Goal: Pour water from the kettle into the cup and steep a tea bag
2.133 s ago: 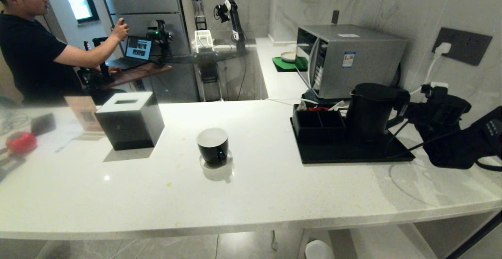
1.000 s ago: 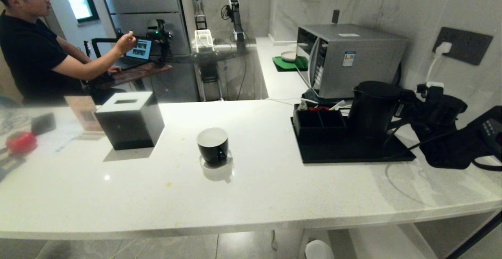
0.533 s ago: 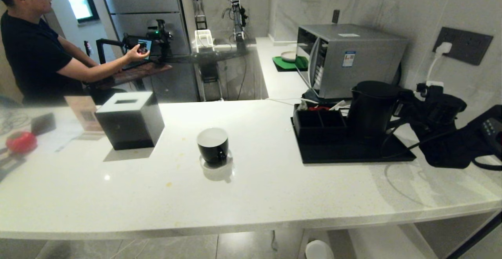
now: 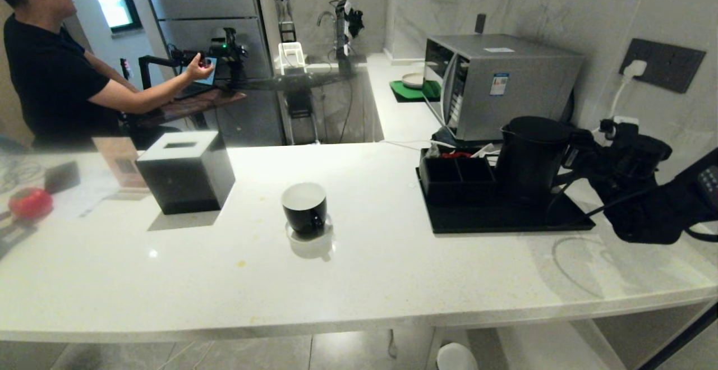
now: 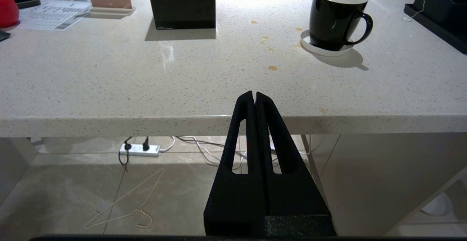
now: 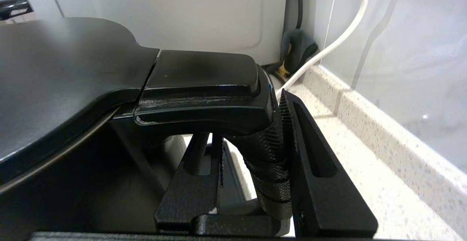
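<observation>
your right gripper (image 6: 251,138) is clamped on the textured handle (image 6: 271,160) of the kettle (image 4: 530,154), one finger inside the loop and the other pressed on its outer side, just below the lid's thumb tab. in the head view the kettle stands upright at the right end of the black tray (image 4: 505,218), right next to the black compartmented box (image 4: 455,178), with the grey microwave (image 4: 499,84) behind it. whether its base rests on the tray or hangs just above it is hard to tell from here.

the cup (image 4: 304,207) sits on a pale coaster (image 5: 321,49) near the middle of the white counter (image 4: 359,280), well apart from the kettle and to its left. its handle points toward you, and from the left wrist view it points toward the tray's side. its inside shows white; you cannot make out any water or a tea bag in it.

your left gripper (image 5: 254,96) is parked low in front of the counter's edge, its fingers pressed together with nothing between them.

a black tissue box (image 4: 186,171) stands on the counter left of the cup. a person (image 4: 50,78) in a black shirt sits in the background at the far left, one hand raised toward a desk with equipment.
</observation>
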You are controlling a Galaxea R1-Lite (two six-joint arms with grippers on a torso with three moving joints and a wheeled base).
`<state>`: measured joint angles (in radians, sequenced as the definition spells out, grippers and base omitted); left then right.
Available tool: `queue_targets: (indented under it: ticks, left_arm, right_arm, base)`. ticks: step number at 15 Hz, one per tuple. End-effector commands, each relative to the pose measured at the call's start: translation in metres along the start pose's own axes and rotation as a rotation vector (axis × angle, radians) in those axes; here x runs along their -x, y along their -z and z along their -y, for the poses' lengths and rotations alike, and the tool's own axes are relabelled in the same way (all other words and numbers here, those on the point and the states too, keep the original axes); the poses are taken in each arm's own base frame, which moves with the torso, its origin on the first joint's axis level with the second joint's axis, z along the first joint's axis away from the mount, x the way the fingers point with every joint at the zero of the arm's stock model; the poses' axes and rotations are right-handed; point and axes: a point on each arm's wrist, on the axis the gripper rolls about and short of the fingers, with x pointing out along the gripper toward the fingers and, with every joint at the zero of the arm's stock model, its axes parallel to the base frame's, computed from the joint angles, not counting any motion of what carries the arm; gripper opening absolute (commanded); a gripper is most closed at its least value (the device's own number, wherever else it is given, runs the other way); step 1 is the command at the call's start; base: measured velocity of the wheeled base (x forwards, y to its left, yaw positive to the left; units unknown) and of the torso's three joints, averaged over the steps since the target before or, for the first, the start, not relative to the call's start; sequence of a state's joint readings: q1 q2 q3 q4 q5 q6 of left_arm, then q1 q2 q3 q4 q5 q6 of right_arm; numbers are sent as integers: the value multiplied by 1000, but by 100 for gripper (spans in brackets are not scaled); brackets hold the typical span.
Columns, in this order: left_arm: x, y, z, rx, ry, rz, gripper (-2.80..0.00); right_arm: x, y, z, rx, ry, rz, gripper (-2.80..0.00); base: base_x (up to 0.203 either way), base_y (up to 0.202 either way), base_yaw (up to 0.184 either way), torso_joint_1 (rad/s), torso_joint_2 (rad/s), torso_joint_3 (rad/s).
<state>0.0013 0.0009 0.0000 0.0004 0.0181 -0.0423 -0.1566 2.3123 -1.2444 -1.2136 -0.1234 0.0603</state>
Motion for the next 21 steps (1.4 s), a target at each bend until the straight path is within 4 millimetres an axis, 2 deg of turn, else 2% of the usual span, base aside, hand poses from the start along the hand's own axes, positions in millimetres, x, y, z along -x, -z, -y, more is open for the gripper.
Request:
queue_targets:
  ticks: [1,9,21]
  left_arm:
    - [0,0,0,1,-1,0,-280]
    - [0,0,0,1,-1,0,-280]
    - [0,0,0,1,-1,0,-280]
  right_arm:
    - [6,-10,-1,-11,-2,15,-280]
    - [19,-25,0,-60,0,4,-280]
    - [52,-34,11,-49,23,-42,-280]
  base:
    - [0,0,0,0,0,0]
    - [0,0,0,0,0,0]
    - [0,0,0,0,0,0]
